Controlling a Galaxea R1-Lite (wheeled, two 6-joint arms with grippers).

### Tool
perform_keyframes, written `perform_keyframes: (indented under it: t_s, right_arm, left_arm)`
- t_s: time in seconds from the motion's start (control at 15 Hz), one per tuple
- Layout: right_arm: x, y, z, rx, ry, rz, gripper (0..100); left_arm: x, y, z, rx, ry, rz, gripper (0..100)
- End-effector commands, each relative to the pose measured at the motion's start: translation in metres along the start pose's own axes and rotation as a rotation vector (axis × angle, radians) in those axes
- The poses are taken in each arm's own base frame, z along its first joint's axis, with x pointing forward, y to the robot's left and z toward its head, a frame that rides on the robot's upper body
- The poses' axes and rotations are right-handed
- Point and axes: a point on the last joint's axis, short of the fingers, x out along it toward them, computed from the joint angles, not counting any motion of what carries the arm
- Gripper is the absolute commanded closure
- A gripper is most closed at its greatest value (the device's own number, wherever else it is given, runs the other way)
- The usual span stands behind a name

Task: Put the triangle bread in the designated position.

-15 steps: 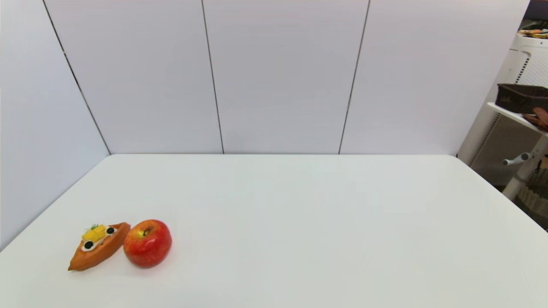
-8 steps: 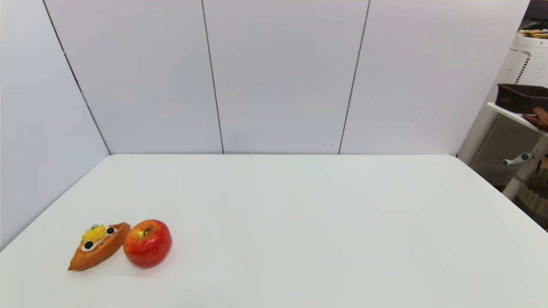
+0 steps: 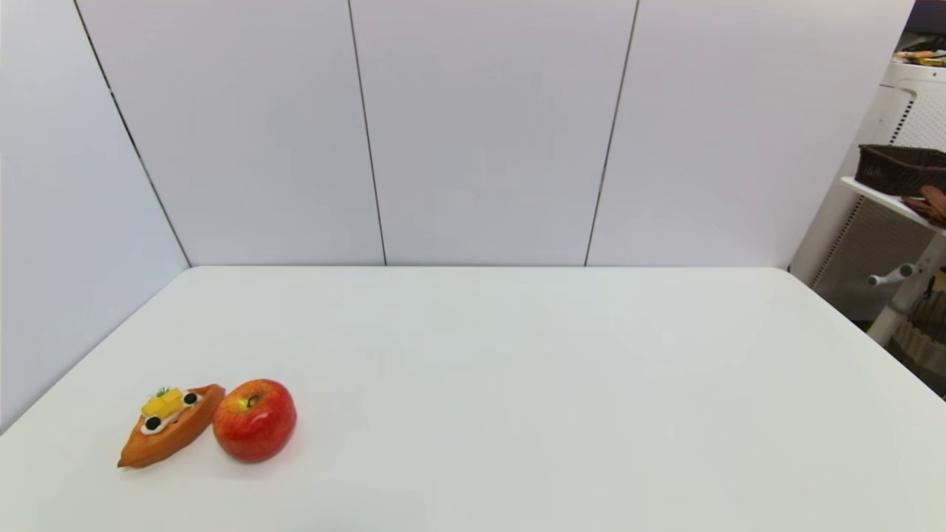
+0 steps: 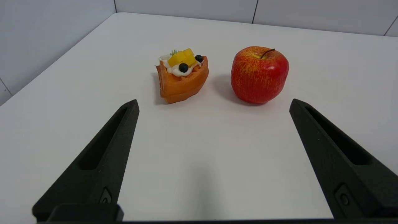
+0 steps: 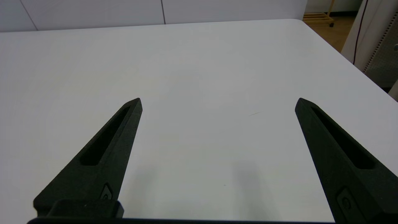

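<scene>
The triangle bread is an orange-brown wedge topped with white cream, yellow chunks, black berries and a green sprig. It lies on the white table near the front left, close to a red-yellow apple on its right. In the left wrist view my left gripper stands open, a short way back from the triangle bread and the apple, with nothing between its fingers. My right gripper is open too, over bare table. Neither arm shows in the head view.
White wall panels close the table's far and left sides. Past the table's right edge stands a white shelf unit with a dark woven basket. The table's right edge also shows in the right wrist view.
</scene>
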Motion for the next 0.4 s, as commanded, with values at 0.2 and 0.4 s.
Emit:
perform_keyframes:
  t_s: [0.2, 0.4]
  right_arm:
    - [0.0001, 0.0, 0.0001, 0.002, 0.001, 0.0, 0]
    - [0.0001, 0.0, 0.0001, 0.002, 0.001, 0.0, 0]
  left_arm:
    - [0.0002, 0.0, 0.0001, -0.001, 0.002, 0.0, 0]
    - [0.0002, 0.0, 0.0001, -0.001, 0.002, 0.0, 0]
